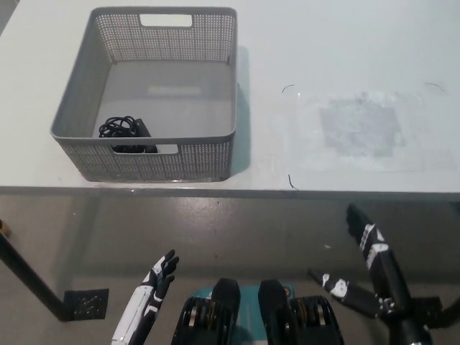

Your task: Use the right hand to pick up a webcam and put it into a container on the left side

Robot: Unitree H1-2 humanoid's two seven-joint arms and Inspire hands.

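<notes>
Head view: webcam half-hidden behind basket wall; both robot hands, left, right, spread empty

We are seeing white table lying over grey floor, dark table leg standing at lower left.

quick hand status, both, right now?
Left hand: open, empty, low at the lower left.
Right hand: open, empty, below the table edge.
</notes>
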